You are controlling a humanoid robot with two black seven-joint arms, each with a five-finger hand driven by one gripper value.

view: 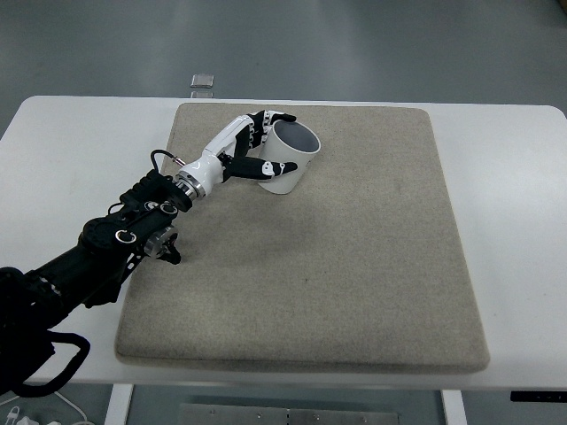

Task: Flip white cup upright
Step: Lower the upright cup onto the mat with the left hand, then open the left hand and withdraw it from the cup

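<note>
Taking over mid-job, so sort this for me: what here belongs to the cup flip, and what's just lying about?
Part of the job:
white cup, mouth up and tilted
left hand, wrapped around the cup
beige mat under it

Just lying about:
small clear object at the table's far edge

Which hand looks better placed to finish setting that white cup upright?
The left hand. Its fingers already wrap the white cup, which sits tilted with its mouth facing up on the beige mat. No right arm shows in the picture.
</note>
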